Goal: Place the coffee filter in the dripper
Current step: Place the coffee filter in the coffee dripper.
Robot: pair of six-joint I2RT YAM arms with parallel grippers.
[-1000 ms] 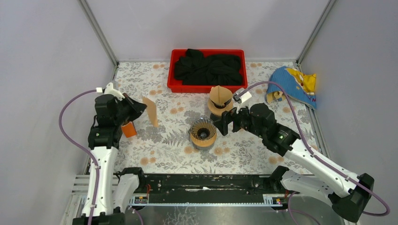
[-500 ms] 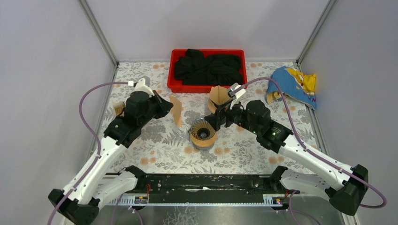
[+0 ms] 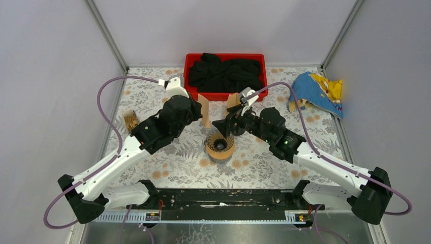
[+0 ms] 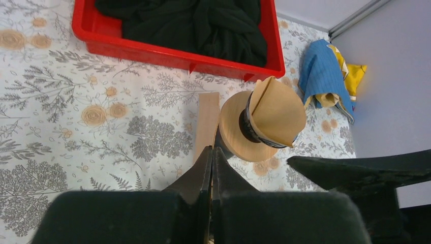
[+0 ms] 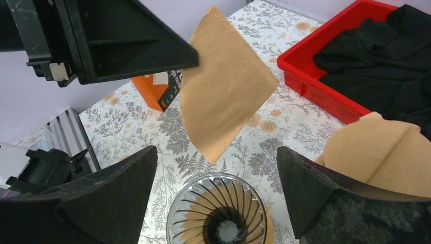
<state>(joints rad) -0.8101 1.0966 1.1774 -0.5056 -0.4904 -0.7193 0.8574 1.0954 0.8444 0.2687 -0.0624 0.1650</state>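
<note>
Paper is what I am handling here, so I treat it as nearly weightless, limp and easy to crease or tear. The coffee filter (image 5: 226, 86) hangs in the air as a flat, closed fan with its curved edge at the left tool and its point facing away from it. It sits just far and left of the glass dripper (image 3: 220, 144), above the bench (image 3: 167, 152) and not yet in the cone.

The left tool (image 4: 212, 152) is clenched on it, pinching one edge between closed fingertips. From the left wrist I see the filter edge-on, as a thin tan strip. The right tool (image 5: 216, 152) is released, its jaws spread wide in the air, well above the dripper's rim and gripping nothing.

I judge that a sheet this light will swing and flutter with any quick move, and it may cling to a finger on release. It offers no stiffness to push with, so it has to be lowered point-first into the ribbed glass. The folded seam edge looks like the safest place to hold it. The free side is where I would pinch to open it into a cone.

Beyond the dripper, a wooden holder (image 4: 262, 124) carries more filters, near the red bin (image 3: 223, 95).
</note>
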